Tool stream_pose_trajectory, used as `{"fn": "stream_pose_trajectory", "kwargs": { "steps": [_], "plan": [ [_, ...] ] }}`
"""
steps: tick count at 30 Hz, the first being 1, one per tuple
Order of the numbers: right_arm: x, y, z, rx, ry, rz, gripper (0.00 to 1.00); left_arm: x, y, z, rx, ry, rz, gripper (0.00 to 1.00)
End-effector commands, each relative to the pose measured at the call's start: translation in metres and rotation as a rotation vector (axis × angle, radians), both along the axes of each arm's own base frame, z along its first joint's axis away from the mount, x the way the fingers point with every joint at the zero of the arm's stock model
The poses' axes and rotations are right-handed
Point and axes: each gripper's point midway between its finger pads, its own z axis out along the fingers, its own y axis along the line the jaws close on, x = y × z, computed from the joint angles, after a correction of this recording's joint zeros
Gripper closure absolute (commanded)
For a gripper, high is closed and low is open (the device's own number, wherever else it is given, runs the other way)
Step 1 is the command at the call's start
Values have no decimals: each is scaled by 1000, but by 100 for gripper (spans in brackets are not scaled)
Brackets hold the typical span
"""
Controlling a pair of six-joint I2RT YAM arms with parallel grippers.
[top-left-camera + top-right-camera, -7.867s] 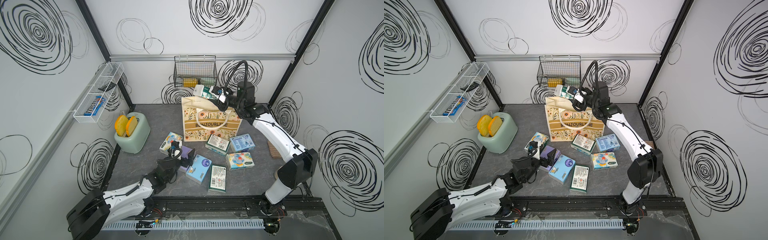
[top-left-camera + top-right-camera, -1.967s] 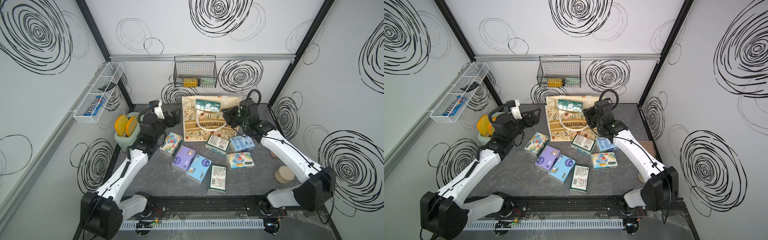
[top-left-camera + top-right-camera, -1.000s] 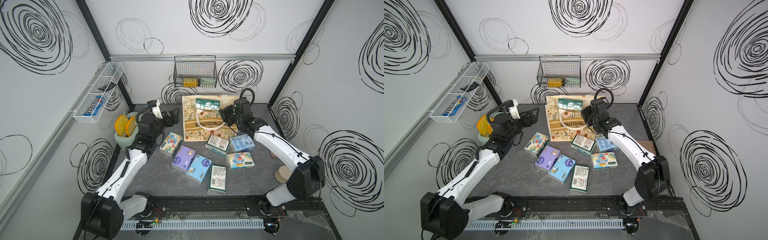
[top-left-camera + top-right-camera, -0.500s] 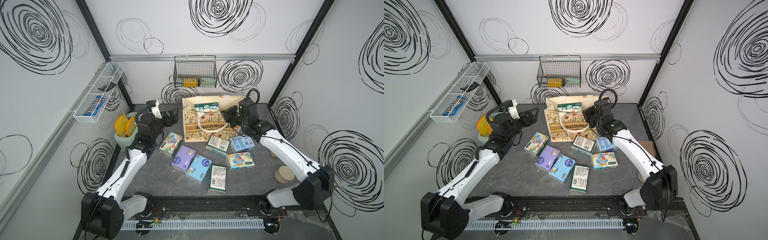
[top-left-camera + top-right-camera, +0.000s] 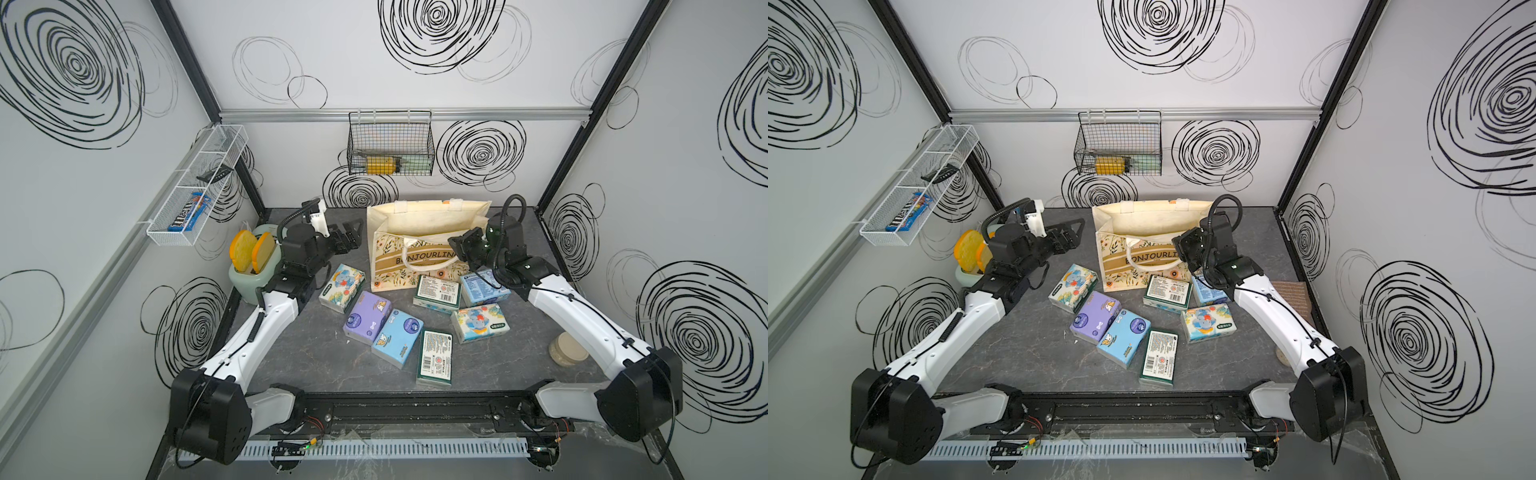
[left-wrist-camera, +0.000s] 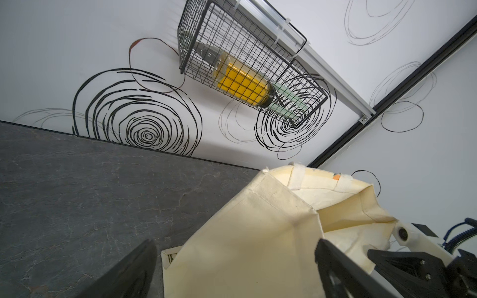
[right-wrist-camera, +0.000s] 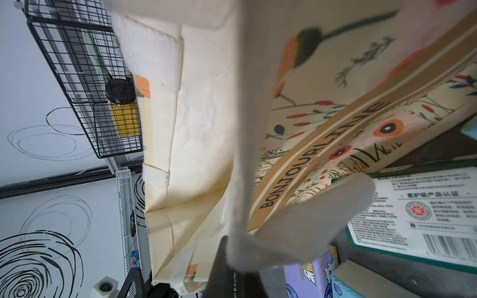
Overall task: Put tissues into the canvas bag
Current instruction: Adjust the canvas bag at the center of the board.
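Note:
The canvas bag (image 5: pixel 419 216) (image 5: pixel 1144 218) stands upright at the back of the table with its mouth wide. My right gripper (image 5: pixel 454 242) (image 5: pixel 1178 243) (image 7: pixel 229 247) is shut on the bag's cream handle (image 7: pixel 241 167) at the right rim. My left gripper (image 5: pixel 355 236) (image 5: pixel 1074 235) (image 6: pixel 233 246) hangs open just left of the bag's side wall (image 6: pixel 253 232), holding nothing. Several tissues lie in front: an elephant-print pack (image 5: pixel 343 287), a purple pack (image 5: pixel 368 322), a light blue pack (image 5: pixel 398 337) and green-white packs (image 5: pixel 434 358) (image 5: pixel 438 291). The bag's inside bottom is hidden.
A green toaster (image 5: pixel 249 280) with yellow toast stands behind my left arm. A black wire basket (image 5: pixel 390 145) hangs on the back wall and a white wire shelf (image 5: pixel 195 195) on the left wall. A beige round lid (image 5: pixel 567 349) and a brown striped cloth (image 5: pixel 1289 297) lie at the right.
The green-white pack that rested at the bag's mouth has dropped out of sight inside. The right gripper has pulled the handle slightly right, and the mouth stands wider. The left gripper stays open.

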Motion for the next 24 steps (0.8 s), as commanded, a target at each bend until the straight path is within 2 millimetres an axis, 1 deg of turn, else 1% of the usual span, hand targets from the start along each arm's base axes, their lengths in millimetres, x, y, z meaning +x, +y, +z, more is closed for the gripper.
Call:
{"fn": "stream_pose_trajectory", "kwargs": {
  "steps": [1, 3, 5, 8, 10, 11, 14, 15, 18, 19, 20, 22, 24],
  "plan": [
    [-6, -4, 21, 19, -62, 11, 100, 4, -8, 26, -7, -82, -54, 1],
    [-10, -4, 26, 17, -72, 19, 100, 6, -13, 33, 17, -102, -72, 1],
    [-15, -5, 28, 14, -77, 30, 100, 10, -16, 47, 45, -122, -85, 1],
    [-22, -6, 25, 20, -74, 40, 100, 22, -23, 77, 106, -153, -143, 1],
    [-25, -6, 21, 22, -69, 46, 100, 30, -36, 96, 163, -168, -221, 2],
    [-27, -6, 19, 25, -66, 49, 100, 36, -44, 100, 187, -158, -274, 4],
    [-30, -7, 15, 26, -58, 57, 100, 52, -68, 98, 246, -87, -432, 13],
    [-31, -8, 15, 27, -60, 58, 100, 55, -74, 93, 264, -53, -470, 14],
    [-34, -9, 13, 23, -56, 67, 100, 62, -94, 80, 364, 26, -571, 14],
    [-34, -11, 11, 21, -52, 67, 100, 62, -100, 71, 405, 59, -597, 13],
    [-35, -12, 10, 22, -51, 69, 100, 63, -104, 60, 432, 87, -607, 12],
    [-36, -14, 8, 25, -50, 71, 100, 65, -108, 48, 452, 105, -603, 9],
    [-37, -16, 5, 26, -46, 72, 100, 64, -111, 34, 502, 128, -601, 9]
  ]
}}
